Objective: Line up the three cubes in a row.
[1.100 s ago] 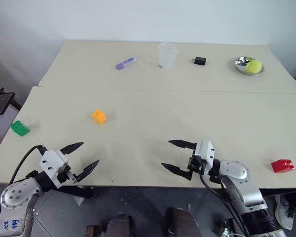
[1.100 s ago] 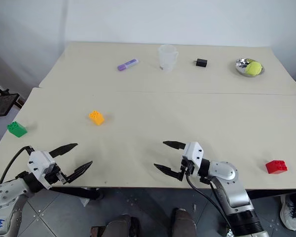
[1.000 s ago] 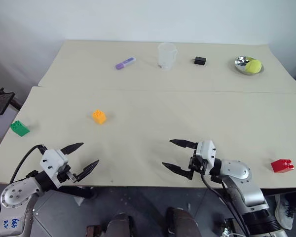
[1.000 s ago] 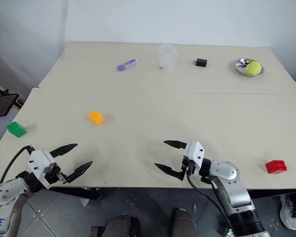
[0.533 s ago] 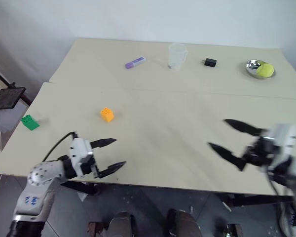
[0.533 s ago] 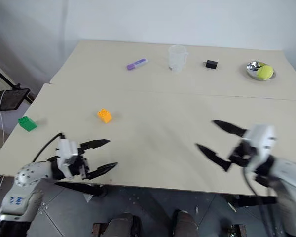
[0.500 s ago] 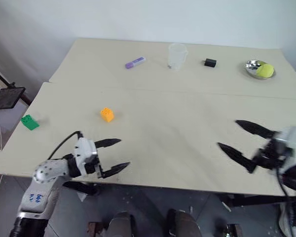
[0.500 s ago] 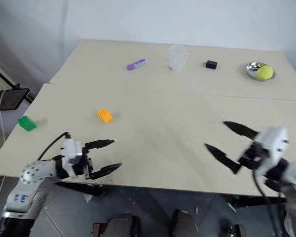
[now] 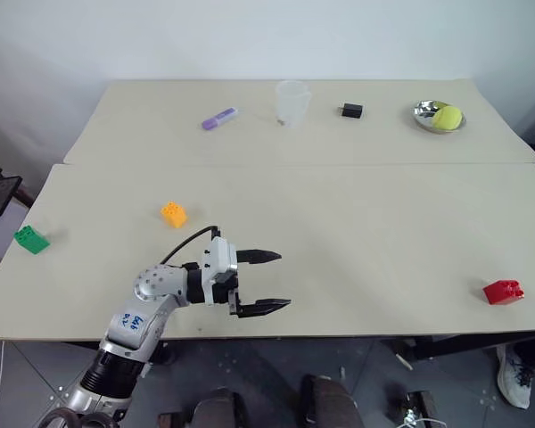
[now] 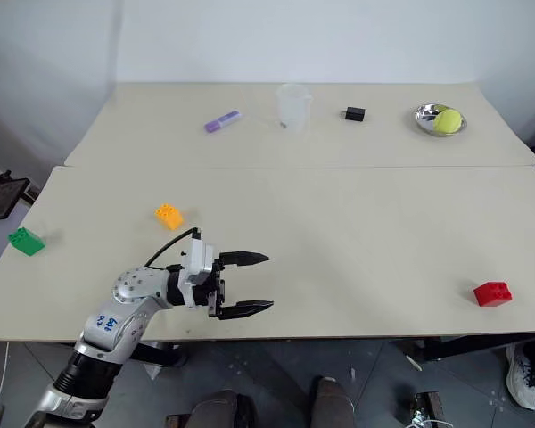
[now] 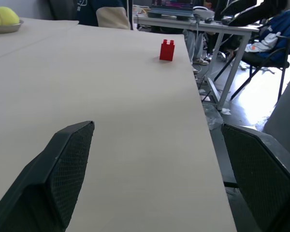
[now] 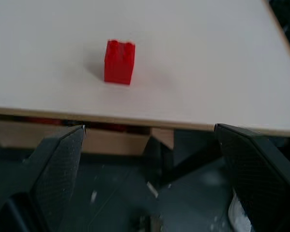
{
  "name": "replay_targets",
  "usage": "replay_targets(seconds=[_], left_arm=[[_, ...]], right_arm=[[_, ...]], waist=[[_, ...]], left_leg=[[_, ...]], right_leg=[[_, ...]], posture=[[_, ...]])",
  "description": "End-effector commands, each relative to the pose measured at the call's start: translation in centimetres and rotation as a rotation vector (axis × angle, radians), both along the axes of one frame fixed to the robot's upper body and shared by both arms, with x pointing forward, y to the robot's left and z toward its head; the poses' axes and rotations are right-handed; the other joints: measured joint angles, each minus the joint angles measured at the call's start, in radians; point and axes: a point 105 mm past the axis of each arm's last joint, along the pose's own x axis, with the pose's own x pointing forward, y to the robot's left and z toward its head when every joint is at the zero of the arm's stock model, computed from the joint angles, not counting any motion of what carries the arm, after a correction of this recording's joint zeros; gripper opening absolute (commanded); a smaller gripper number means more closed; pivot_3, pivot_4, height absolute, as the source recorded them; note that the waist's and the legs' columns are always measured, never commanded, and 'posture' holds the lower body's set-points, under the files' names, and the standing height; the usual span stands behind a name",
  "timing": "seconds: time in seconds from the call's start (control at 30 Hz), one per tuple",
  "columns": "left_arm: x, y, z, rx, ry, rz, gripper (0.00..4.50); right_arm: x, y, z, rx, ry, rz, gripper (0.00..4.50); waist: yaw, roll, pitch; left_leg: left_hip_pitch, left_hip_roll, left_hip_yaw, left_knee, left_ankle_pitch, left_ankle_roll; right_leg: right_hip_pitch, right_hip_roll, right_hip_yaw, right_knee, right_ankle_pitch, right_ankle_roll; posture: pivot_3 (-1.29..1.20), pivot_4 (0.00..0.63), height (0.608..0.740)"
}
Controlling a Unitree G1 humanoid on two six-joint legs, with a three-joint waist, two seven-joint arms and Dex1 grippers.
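The three blocks are small, with bumps on top, and lie far apart on the surface. The orange block [image 9: 173, 214] sits upright near the left jaws, just behind them. The green block [image 9: 31, 239] lies far behind those jaws. The red block [image 9: 503, 292] stands far ahead of them, by the near edge.

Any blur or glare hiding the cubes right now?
Head views: evenly lit, soft shadows; red cube, green cube, orange cube all crisp. Left wrist view: bright floor glare beside the table. Right wrist view: soft, red cube still readable.
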Motion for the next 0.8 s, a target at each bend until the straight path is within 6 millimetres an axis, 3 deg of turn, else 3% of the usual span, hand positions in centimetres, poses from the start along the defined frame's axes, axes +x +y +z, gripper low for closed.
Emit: replay_targets(seconds=[0.03, 0.13, 0.4, 0.73, 0.8], left_arm=[[-0.6, 0.1, 1.1, -0.034, -0.02, 0.01, 4.47], [-0.7, 0.6, 1.2, -0.04, -0.009, 0.035, 4.47], [-0.9, 1.2, 0.7, -0.002, -0.02, 0.072, 4.47], [-1.0, 2.2, 0.9, 0.029, -0.03, 0.107, 4.47], [-1.0, 2.2, 0.9, 0.031, -0.032, 0.109, 4.5]], right_arm=[[2.7, -0.4, 2.2, 0.04, 0.022, -0.012, 4.5], [4.6, -0.6, 2.7, 0.064, 0.078, -0.004, 4.5], [10.6, -0.5, 0.5, 0.103, 0.199, -0.02, 4.5], [12.3, -1.4, -2.3, 0.084, 0.251, -0.06, 4.5], [12.7, -1.2, -2.4, 0.084, 0.241, -0.042, 4.11]], waist=[[-0.005, 0.0, 0.0], [-0.003, 0.002, -0.001], [0.025, 0.001, -0.001], [0.035, 0.002, -0.001], [0.036, 0.002, -0.001]], left_leg=[[0.001, 0.0, 0.0, 0.0, 0.0, 0.0], [0.001, 0.0, 0.0, 0.0, -0.002, 0.004], [-0.003, -0.001, -0.002, 0.001, 0.0, 0.001], [-0.01, -0.001, -0.001, 0.006, 0.0, 0.001], [-0.01, -0.001, -0.001, 0.006, 0.0, 0.001]], right_leg=[[0.0, 0.0, 0.0, 0.0, 0.0, -0.001], [-0.001, 0.001, 0.002, 0.0, 0.001, -0.001], [-0.003, 0.002, 0.003, 0.0, 0.001, -0.001], [-0.006, 0.003, 0.002, 0.001, 0.002, 0.001], [-0.006, 0.003, 0.002, 0.001, 0.002, 0.001]], posture=[[0.0, 0.15, 0.74], [0.0, 0.15, 0.74], [0.0, 0.15, 0.74], [0.0, 0.15, 0.74], [0.0, 0.15, 0.74]])
